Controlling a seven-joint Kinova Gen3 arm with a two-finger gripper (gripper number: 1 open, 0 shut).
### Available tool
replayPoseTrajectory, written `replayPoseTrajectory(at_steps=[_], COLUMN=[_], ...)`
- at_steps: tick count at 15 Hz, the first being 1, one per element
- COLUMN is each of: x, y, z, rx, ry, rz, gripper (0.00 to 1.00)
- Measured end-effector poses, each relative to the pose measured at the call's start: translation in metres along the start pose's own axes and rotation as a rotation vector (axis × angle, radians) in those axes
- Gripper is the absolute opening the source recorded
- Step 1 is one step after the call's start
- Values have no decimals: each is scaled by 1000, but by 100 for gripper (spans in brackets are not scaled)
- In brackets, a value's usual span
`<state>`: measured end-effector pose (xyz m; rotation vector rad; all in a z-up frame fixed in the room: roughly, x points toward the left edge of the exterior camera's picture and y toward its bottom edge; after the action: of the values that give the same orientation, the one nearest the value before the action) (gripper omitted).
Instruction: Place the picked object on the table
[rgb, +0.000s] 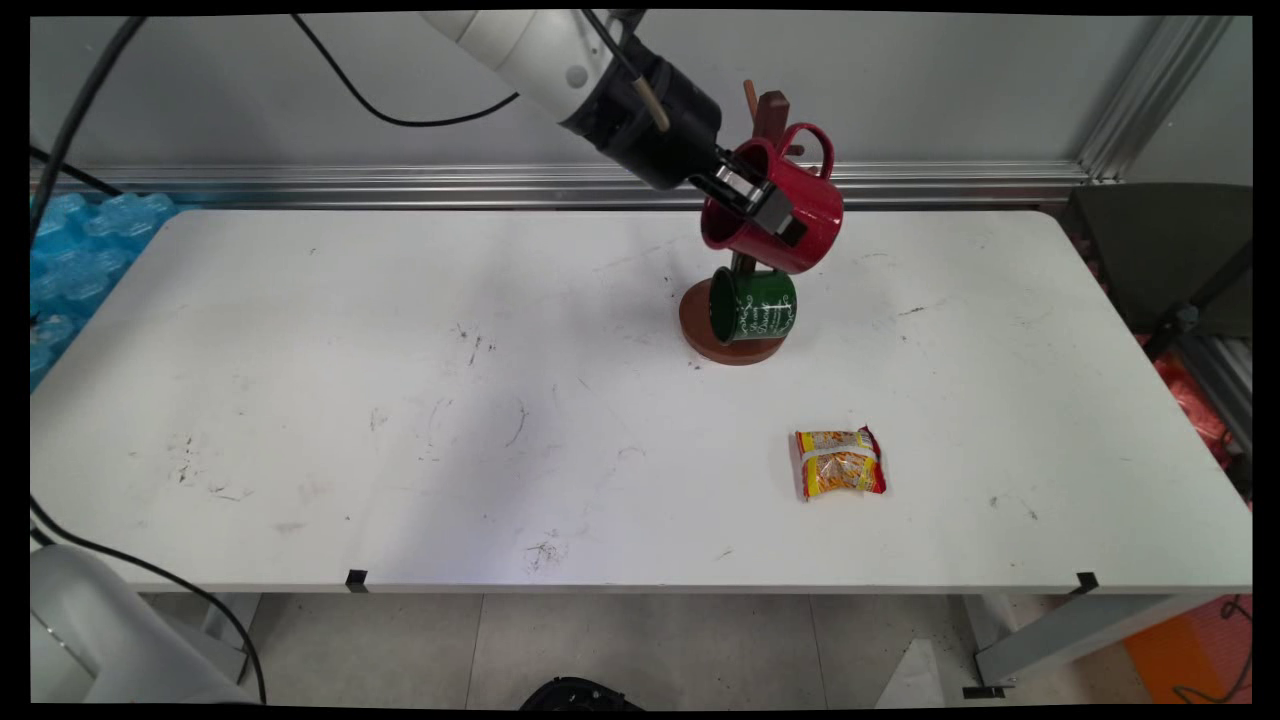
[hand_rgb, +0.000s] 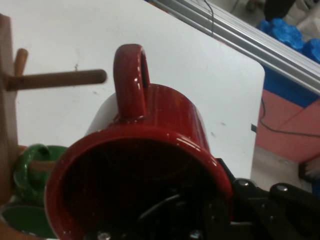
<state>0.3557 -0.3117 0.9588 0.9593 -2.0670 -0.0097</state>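
The gripper (rgb: 765, 205) is clamped on the rim of a red mug (rgb: 790, 215), one finger inside the mouth and one on the outer wall, and holds it tilted in the air with its mouth turned back toward the hand. The mug's handle (hand_rgb: 131, 82) points away from the hand and sits close to a bare wooden peg (hand_rgb: 55, 79) of the mug stand (rgb: 772, 112), apart from it and not hooked over it; in the hand view the peg's tip ends just short of the handle's loop. The stand's upright post lies just beyond the held mug, rising above it. Directly below the hand, a green mug (rgb: 755, 305) hangs from a lower peg of the same stand, its mouth facing sideways, just above the stand's round brown base (rgb: 705, 340). Farther below and toward the near side of the white table (rgb: 400, 400), well apart from the hand, a yellow and red snack packet (rgb: 840, 463) lies flat.
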Motion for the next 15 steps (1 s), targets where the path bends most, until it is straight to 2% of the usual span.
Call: replayPoseTrajectory(at_steps=[3, 6, 10, 15], x=[-5, -15, -26, -40], y=[2, -1, -17, -51], z=[-10, -28, -55, -86], rx=[1, 19, 98, 211], ry=[-19, -61, -135, -243], rz=[23, 67, 123, 183], gripper=[0, 0, 0, 0])
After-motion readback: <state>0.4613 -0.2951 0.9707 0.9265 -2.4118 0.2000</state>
